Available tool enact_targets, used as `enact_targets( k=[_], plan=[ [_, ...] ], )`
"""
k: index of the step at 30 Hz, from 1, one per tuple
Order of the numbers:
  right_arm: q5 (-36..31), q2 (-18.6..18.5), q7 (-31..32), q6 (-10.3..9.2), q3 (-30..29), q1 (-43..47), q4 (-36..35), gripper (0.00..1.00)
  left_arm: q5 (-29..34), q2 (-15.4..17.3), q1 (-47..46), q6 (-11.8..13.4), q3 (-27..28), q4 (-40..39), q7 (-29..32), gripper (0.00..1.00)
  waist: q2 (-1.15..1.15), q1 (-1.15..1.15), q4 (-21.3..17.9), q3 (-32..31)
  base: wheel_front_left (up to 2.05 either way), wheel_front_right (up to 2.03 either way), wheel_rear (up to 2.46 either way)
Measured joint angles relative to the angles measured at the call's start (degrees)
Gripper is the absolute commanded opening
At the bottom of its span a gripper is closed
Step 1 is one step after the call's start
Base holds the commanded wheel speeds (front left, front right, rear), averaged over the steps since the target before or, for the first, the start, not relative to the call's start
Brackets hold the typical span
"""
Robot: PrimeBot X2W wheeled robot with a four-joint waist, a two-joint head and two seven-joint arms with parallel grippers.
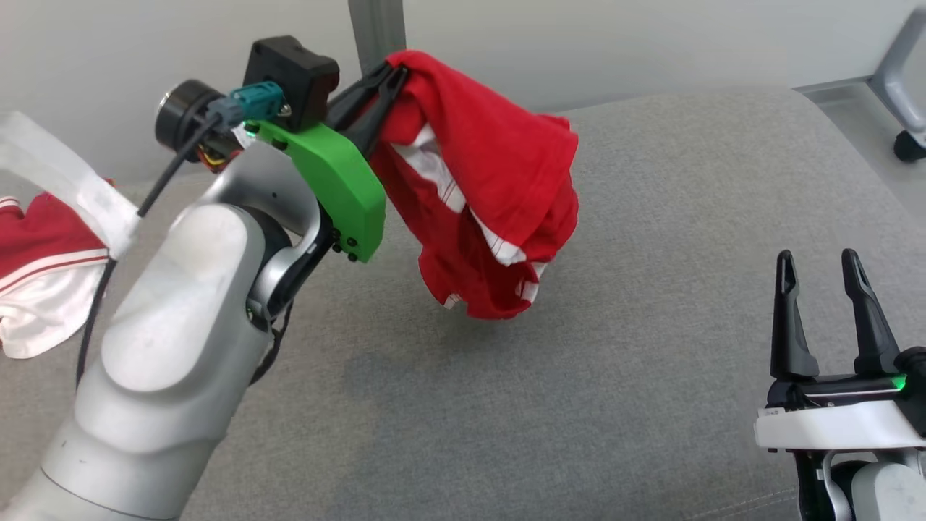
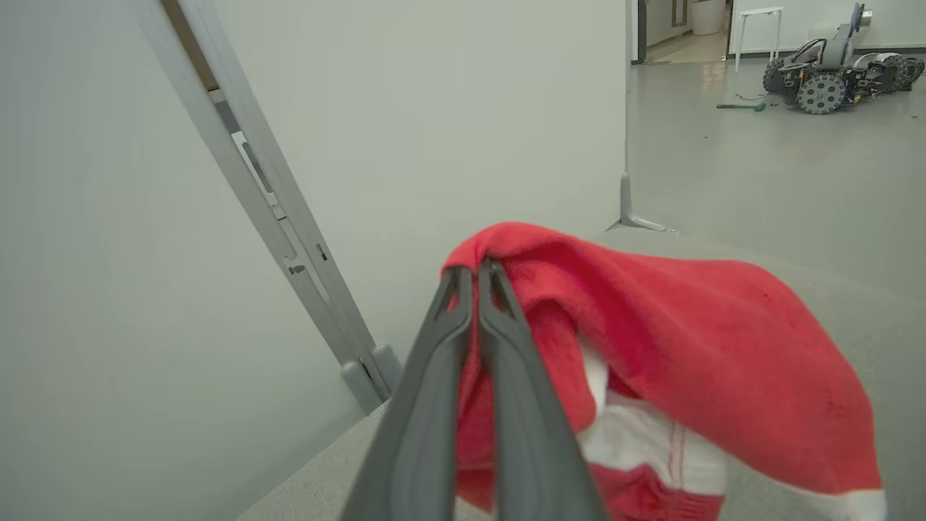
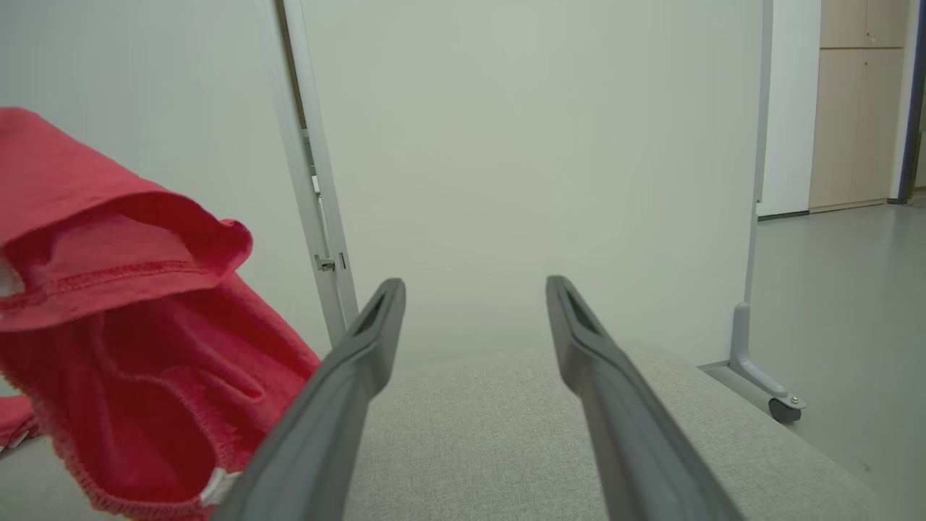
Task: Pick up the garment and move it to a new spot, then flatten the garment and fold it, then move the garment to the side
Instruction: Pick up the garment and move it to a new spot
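**Item 1. Garment** (image 1: 492,188): red, with white trim. It hangs bunched in the air above the far middle of the padded grey surface (image 1: 651,325). Its lowest folds seem just clear of the surface, with a shadow under them. It is crumpled and doubled on itself, and no flat panel is visible.

**Item 2. Left gripper** (image 1: 387,79): raised above the far part of the surface. The jaws are pressed together on a top fold of the garment and carry all of its weight. The left wrist view shows the cloth draped over and past the fingertips (image 2: 463,282).

**Item 3. Right gripper** (image 1: 817,257): raised over the right part of the surface. The jaws are apart, with nothing between them, and it is well apart from the garment.

**Item 4. Second cloth** (image 1: 40,260): red and white, lying heaped at the left edge of the surface and touched by neither gripper.

**Item 5. White partition panel** (image 3: 506,145): stands upright behind the far edge of the surface.

**Status of task (judged):**
- Pick-up: done, as the garment is off the surface and in a firm pinch.
- Move to a new spot: in hand, as the garment is not yet set down.
- Flattening: outstanding. It will likely need the idle right gripper to take a second corner.
- Folding: outstanding.
- Moving the garment to the side: outstanding.

Roughly the first quarter is complete.
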Motion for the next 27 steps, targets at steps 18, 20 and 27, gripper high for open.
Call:
enact_targets(
  k=[18, 20, 27],
  plan=[
    [1.83, -0.01, 0.0, 0.0, 5.39, -5.5, 1.77, 1.0, 1.57, -7.26, 4.42, 6.31, 0.33, 31.83, -19.29, 0.09, 0.0, 0.0, -4.84, 11.41, 0.0, 0.0, 0.0],
    [1.83, -0.02, 0.0, 0.0, 5.64, -5.93, 2.04, 1.0, 1.75, -8.1, 4.36, 6.37, 0.27, 34.51, -22.1, 0.57, 0.0, 0.0, -5.18, 12.4, 0.0, 0.0, 0.0],
    [1.15, 0.0, 0.0, 0.0, 5.49, -6.07, 3.91, 1.0, 2.03, -9.83, 2.77, 6.19, 0.08, 40.02, -29.41, 1.0, 0.0, 0.0, -4.77, 12.8, 0.0, 0.0, 0.0]
  ],
)
